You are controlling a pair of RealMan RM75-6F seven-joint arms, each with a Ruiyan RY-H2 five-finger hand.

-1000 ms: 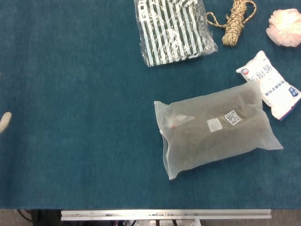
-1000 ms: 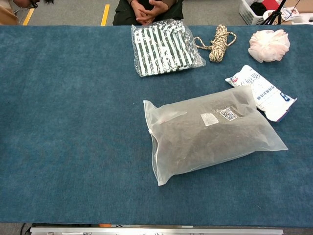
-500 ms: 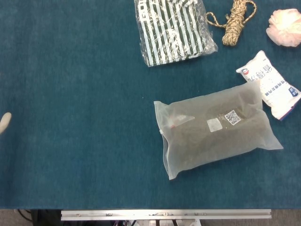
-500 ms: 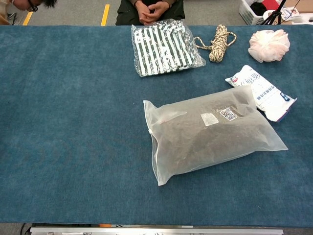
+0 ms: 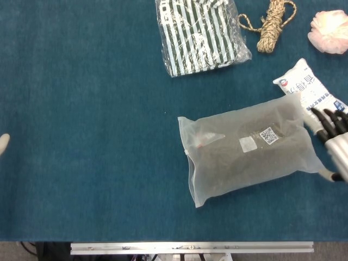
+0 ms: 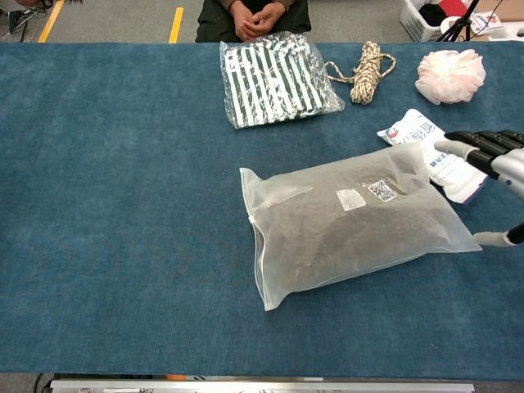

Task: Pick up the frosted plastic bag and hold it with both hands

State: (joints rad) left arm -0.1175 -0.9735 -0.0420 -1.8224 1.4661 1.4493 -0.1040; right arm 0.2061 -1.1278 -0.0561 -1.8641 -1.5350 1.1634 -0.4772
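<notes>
Reaching: the right robot hand (image 6: 491, 155) hovers at the right edge of the scene with fingers spread and nothing in them, thumb low and apart from the rest.
Bag position: the frosted plastic bag (image 6: 352, 223) lies flat on the blue tabletop (image 6: 123, 205), right of centre, its dark contents showing through and a QR label on top.
Key relation: the bag lies just to the left of the right robot hand; its tapered right corner sits between the fingers above and the thumb below, near them, but contact cannot be confirmed.
Long axis: it runs left-near to right-far, the sealed mouth at the left end and the pointed corner at the right.
Nearer hand: the right one, by a wide margin. Of the left robot hand (image 5: 3, 145) only a pale tip shows at the far left edge of the head view, well apart from the bag; its state cannot be told.
Neighbour: a white printed packet (image 6: 434, 151) lies partly under the right fingers, touching the bag's far-right end.
Judgement: 1st the right corner needs gripping; the left arm has the whole tabletop to cross.
</notes>
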